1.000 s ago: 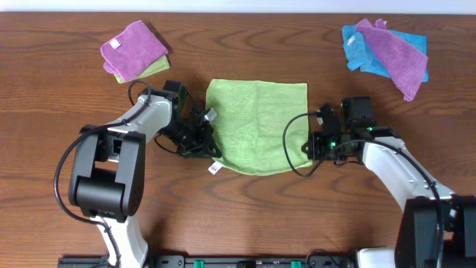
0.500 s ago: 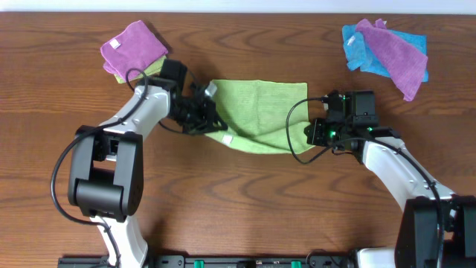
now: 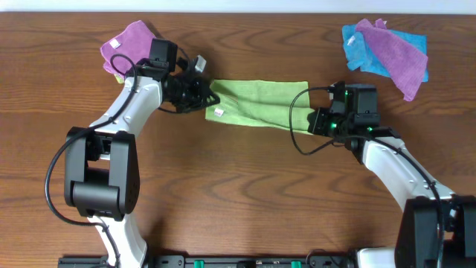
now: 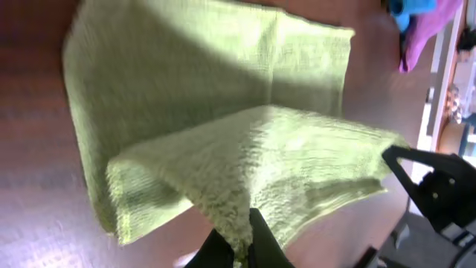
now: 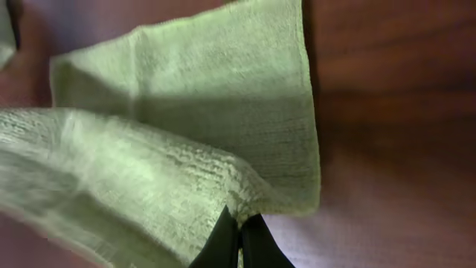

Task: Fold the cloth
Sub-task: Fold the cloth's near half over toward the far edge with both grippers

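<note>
Lime-green cloth point(image 3: 260, 108) lies in the middle of the bench point(image 3: 238, 201). From above it now shows as a narrow band, where a second ago it lay spread almost square: its near edge has been carried up and over toward the far edge. The left claw point(image 3: 201, 94) and right claw point(image 3: 312, 120) are each clenched on a near corner, and both wrist views show the lifted half hanging above the flat half. The first fold looks nearly made; what remains is lowering the held edge onto the far one and letting go. The purple cloths point(image 3: 134, 46) lie well apart.
</note>
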